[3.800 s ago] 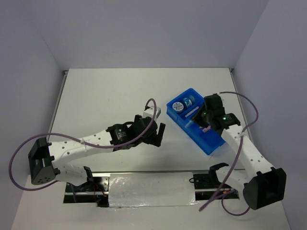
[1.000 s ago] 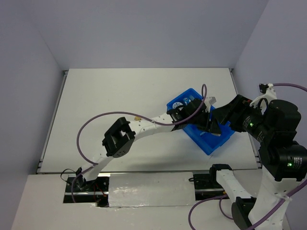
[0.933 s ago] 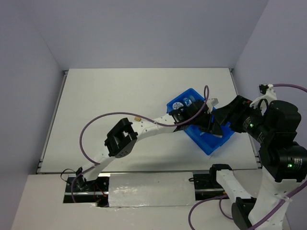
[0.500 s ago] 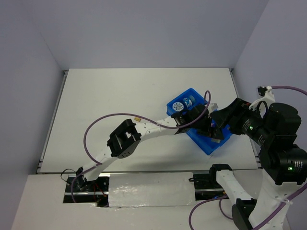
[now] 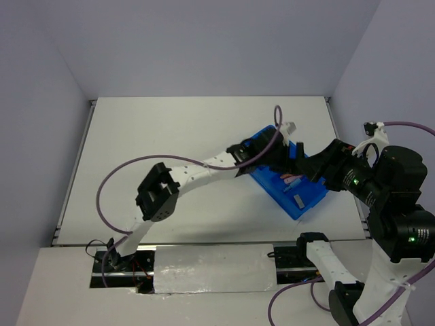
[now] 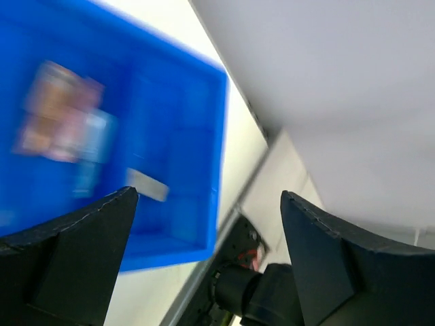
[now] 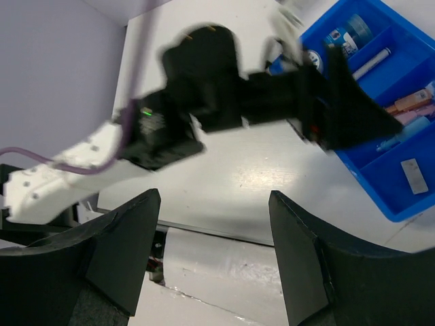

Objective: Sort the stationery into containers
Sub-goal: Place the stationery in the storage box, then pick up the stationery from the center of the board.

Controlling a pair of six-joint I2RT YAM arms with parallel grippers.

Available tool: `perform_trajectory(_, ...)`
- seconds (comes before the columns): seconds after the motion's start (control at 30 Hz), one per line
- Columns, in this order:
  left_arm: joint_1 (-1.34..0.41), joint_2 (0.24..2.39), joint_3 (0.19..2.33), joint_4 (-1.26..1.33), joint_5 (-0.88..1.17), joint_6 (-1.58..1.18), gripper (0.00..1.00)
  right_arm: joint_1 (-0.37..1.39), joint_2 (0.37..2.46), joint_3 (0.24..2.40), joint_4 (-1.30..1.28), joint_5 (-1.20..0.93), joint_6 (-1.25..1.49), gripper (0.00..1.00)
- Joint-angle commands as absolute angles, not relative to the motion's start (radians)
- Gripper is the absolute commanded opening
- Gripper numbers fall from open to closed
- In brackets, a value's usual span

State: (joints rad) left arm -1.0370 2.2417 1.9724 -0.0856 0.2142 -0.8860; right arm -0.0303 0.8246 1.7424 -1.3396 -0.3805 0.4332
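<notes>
Light fell evenly from overhead, bright and diffuse, so the white counter (image 5: 170, 136) carried only faint, soft-edged shadows under the arms. The overhead view was crisp throughout. From the left wrist everything swam. The blue tray (image 6: 183, 136) was smeared by motion and the stationery (image 6: 61, 122) inside was mere coloured smudges. The left claw (image 6: 207, 200) showed its fingers (image 6: 68, 265) dark and underlit. From the right wrist the left arm (image 7: 204, 88) was blurred, the tray sharper, and a pale sheen lay on the counter.

Tray (image 7: 384, 191) bright blue; pen (image 7: 372, 63) white; oblong pieces (image 7: 411, 102) orange, pink.
</notes>
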Motion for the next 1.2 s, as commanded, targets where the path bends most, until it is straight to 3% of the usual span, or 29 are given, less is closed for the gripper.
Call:
perform_trajectory(0.0,-0.922,2.054,1.964,-0.176,0.04,-0.841,0.99,-0.025,0.838,1.772,-1.299,-0.399,0.436,0.73)
perform_trajectory(0.2,-0.704,1.924,1.927,-0.774,-0.363,-0.808,0.99,-0.025,0.824,1.729,-1.287,-0.388,0.425,0.73)
perform_trajectory(0.3,-0.58,1.931,1.904,-1.014,-0.403,-0.868,0.99,-0.025,0.81,1.684,-1.276,-0.356,0.42,0.73)
perform_trajectory(0.6,-0.566,1.997,1.678,-1.043,-0.411,-1.074,0.99,-0.02,0.838,1.568,-1.252,-0.332,0.403,0.73)
perform_trajectory(1.17,-0.563,2.138,1.655,-0.838,-0.359,-1.062,0.98,0.031,0.756,1.551,-1.261,-0.394,0.357,0.74)
